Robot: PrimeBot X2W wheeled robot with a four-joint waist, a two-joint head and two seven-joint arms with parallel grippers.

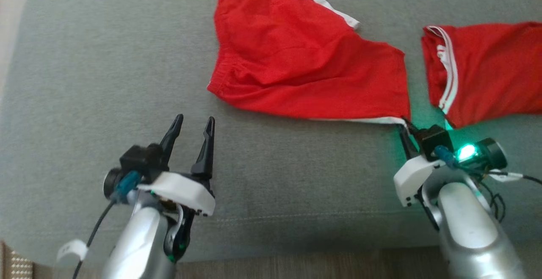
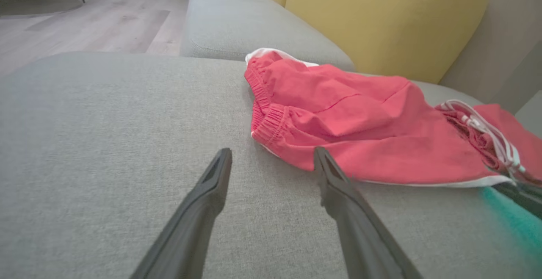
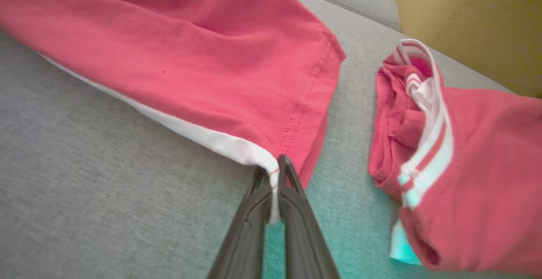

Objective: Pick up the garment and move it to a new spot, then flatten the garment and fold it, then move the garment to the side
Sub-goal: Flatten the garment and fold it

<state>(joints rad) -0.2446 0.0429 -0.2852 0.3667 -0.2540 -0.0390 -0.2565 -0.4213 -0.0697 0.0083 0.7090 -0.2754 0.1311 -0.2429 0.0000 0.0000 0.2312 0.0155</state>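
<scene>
Limp, light red shorts (image 1: 296, 54) lie rumpled on the grey sofa cushion (image 1: 84, 80), their white-trimmed hem corner (image 3: 254, 152) pinched in the closed right gripper (image 3: 273, 168), while the left gripper (image 1: 195, 120), jaws apart, would best take the elastic waistband (image 2: 271, 118).

Red shorts (image 1: 305, 59) — white-trimmed, rumpled — lying on grey cushion (image 1: 106, 59), waistband leftward.
</scene>
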